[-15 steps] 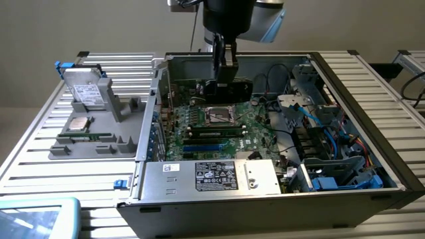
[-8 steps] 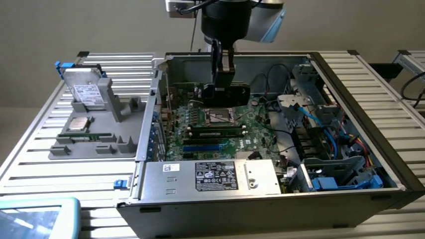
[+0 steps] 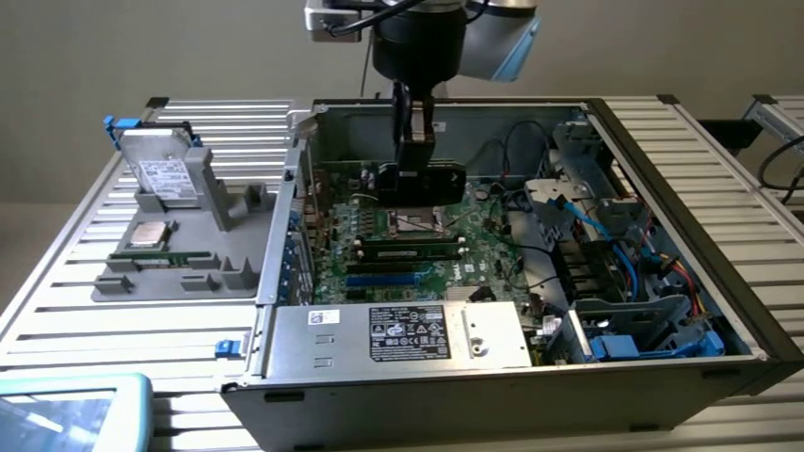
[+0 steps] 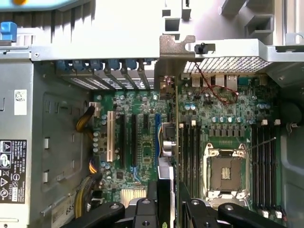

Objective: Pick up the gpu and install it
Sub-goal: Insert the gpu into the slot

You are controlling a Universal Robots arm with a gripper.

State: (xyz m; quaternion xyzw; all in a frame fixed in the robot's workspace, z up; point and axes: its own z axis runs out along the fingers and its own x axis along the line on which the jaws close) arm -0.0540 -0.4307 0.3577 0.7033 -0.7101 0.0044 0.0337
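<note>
The gpu (image 3: 427, 181) hangs on edge inside the open computer case (image 3: 653, 122), just above the green motherboard (image 3: 434, 268). Its black face is turned toward the exterior camera. My gripper (image 3: 415, 162) comes straight down from above and is shut on the card's upper edge. In the wrist view the gpu (image 4: 175, 118) appears edge-on as a thin green line. Its metal bracket (image 4: 176, 46) sits at the case's rear slot wall, and the card hovers beside the blue slot (image 4: 157, 135). My gripper (image 4: 166, 202) clamps it from both sides.
A grey tray (image 3: 239, 212) at the exterior view's left holds a metal drive (image 3: 164, 174), a processor (image 3: 149, 235) and a memory stick (image 3: 157, 256). Inside the case are the power supply (image 3: 415, 334), the processor socket (image 3: 415, 224) and cables (image 3: 590, 212) toward the exterior view's right.
</note>
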